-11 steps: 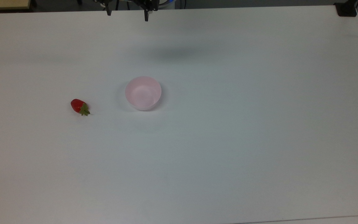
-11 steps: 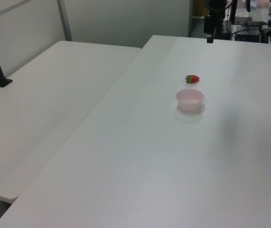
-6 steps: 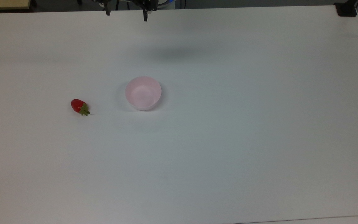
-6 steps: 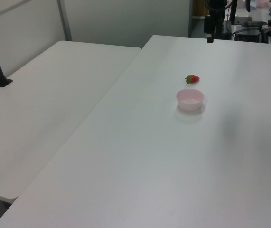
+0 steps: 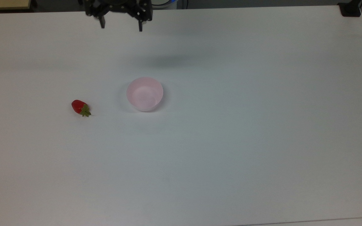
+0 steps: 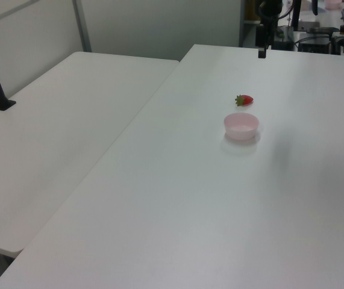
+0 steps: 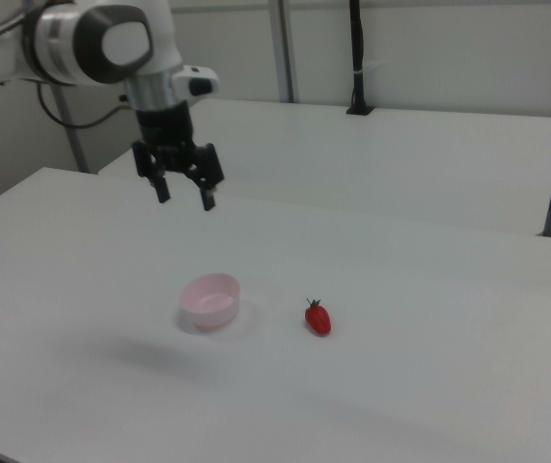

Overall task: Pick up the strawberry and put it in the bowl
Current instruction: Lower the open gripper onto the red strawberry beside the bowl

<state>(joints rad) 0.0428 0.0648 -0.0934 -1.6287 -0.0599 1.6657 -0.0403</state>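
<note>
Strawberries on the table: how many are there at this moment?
1. The strawberry lies on the white table, apart from the pink bowl, on the top view's left of it. The bowl looks empty, so none seems hidden inside.

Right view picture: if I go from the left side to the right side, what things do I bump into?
End effector, hanging open above the table → pink bowl → strawberry.
</note>
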